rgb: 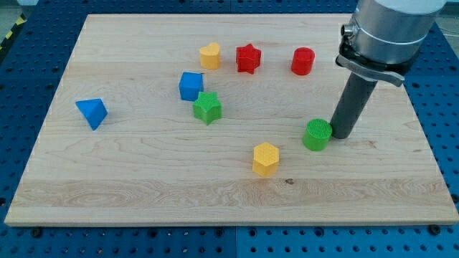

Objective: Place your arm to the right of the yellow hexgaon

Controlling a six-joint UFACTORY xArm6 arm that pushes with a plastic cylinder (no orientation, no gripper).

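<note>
**Wooden tabletop, rod beside green cylinder**

Wooden tabletop (143,179) carries scattered blocks. Yellow hexagon (265,158) lies lower-left of my tip (338,136); green cylinder (317,135) sits just left, touching it. No jaws here: only a plain rod.

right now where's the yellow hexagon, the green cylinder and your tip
yellow hexagon (265,158), camera view, on its top face
green cylinder (317,134), camera view, on its ridged top
my tip (341,135), camera view, rod's very end, beside the green cylinder's right

- Two yellow blocks: hexagon (265,158), heart (210,55)
- Two blue: cube (191,86), triangle (92,112)
- Two green: star (207,107), cylinder (317,135)
- Two red: star (248,58), cylinder (303,61)
</note>
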